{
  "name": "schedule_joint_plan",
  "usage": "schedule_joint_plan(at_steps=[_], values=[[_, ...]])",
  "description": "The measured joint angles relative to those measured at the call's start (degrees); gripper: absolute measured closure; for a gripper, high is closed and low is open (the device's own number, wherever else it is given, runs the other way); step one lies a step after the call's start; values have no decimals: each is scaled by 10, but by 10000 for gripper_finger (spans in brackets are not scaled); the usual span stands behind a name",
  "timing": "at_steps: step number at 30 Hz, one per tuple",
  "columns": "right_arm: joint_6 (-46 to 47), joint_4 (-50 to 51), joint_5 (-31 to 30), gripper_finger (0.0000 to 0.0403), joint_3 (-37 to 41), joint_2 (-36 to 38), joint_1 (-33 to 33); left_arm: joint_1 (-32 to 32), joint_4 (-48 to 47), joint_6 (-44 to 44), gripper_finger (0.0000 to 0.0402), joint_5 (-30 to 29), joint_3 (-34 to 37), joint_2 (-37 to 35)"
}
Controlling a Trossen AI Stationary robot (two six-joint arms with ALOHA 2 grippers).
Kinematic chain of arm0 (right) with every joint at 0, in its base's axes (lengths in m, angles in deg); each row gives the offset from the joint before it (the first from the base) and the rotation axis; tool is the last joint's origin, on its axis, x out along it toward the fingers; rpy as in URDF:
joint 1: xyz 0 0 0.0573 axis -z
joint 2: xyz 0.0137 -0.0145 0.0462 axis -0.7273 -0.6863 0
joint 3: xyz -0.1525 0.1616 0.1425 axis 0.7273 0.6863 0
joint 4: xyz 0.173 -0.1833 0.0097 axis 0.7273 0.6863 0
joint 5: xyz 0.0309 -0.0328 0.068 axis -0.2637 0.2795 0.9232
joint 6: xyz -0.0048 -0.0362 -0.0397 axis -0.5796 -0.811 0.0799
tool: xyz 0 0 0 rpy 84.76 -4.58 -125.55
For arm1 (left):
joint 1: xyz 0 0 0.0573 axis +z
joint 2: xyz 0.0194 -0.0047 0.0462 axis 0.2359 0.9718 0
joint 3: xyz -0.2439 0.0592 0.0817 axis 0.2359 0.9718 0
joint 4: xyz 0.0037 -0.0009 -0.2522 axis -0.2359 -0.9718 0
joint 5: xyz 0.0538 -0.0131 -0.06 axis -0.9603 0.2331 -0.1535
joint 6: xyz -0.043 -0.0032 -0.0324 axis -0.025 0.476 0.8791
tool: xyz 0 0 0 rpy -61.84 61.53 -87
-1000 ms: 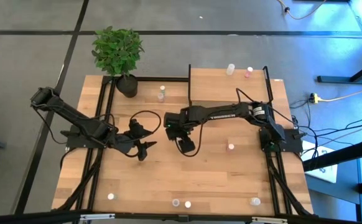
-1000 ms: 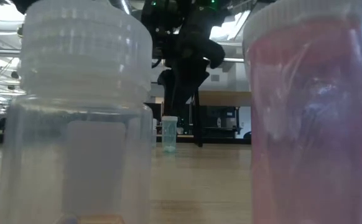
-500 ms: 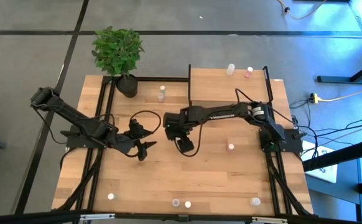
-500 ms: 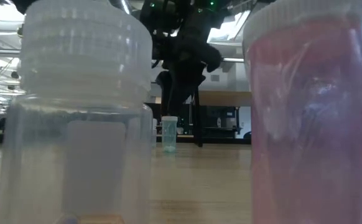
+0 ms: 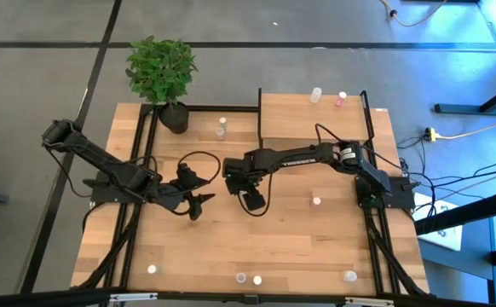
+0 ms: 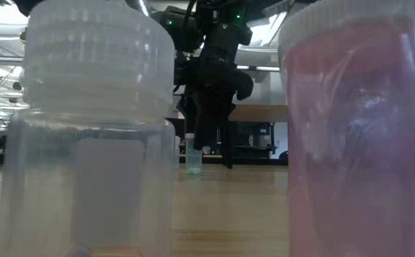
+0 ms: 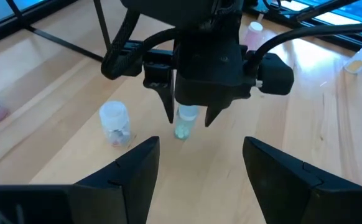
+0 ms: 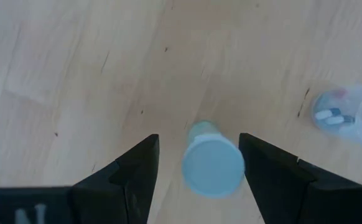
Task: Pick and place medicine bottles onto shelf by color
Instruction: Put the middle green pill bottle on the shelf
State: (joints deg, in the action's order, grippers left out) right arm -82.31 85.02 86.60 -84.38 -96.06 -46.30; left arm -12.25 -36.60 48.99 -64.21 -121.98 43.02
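Seen from above, a wooden table [image 5: 299, 247] holds two dark robot arms. The right gripper [image 8: 196, 163] hangs near the table's centre, pointing straight down with its two fingers spread apart, and a green-capped bottle [image 8: 212, 163] stands upright on the wood directly below, between the fingers but not clamped. The left wrist camera shows this same bottle [image 7: 185, 121] under the right gripper [image 7: 189, 118], with a white-capped bottle [image 7: 115, 123] standing just beside it. The left gripper [image 5: 198, 203] hangs higher over the table toward nine o'clock of the right one, its fingers also apart and holding nothing. The shelf [image 5: 291, 115], a light wood platform with black posts, sits at the table's twelve o'clock edge and carries a white-capped bottle [image 5: 316, 94] and a pink bottle [image 5: 342, 98] at its far side. Other bottles stand scattered along the six o'clock edge, and a potted plant [image 5: 161, 72] sits at the eleven o'clock corner.
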Motion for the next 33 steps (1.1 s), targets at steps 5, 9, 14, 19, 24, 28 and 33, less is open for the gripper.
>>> schedule_joint_plan(at_steps=[5, 9, 14, 19, 24, 28, 33], values=[[1, -1, 0, 220, 0, 0, 0, 0, -1, 3, 175, 0, 0, 0], [5, -2, 0, 260, 0, 0, 0, 0, -1, 3, 175, 0, 0, 0], [14, 0, 0, 293, 0, 0, 0, 0, -1, 3, 176, 0, 0, 0], [16, 9, 0, 288, 0, 5, 0, 0, -1, 3, 176, 0, 0, 0], [25, 26, 0, 283, 0, 31, 0, 0, -1, 3, 176, 0, 0, 0], [46, 32, 0, 289, 0, 63, 0, 0, -1, 3, 176, 0, 0, 0], [88, 47, 1, 283, 0, 113, 1, 0, -1, 3, 176, 1, 0, 0]])
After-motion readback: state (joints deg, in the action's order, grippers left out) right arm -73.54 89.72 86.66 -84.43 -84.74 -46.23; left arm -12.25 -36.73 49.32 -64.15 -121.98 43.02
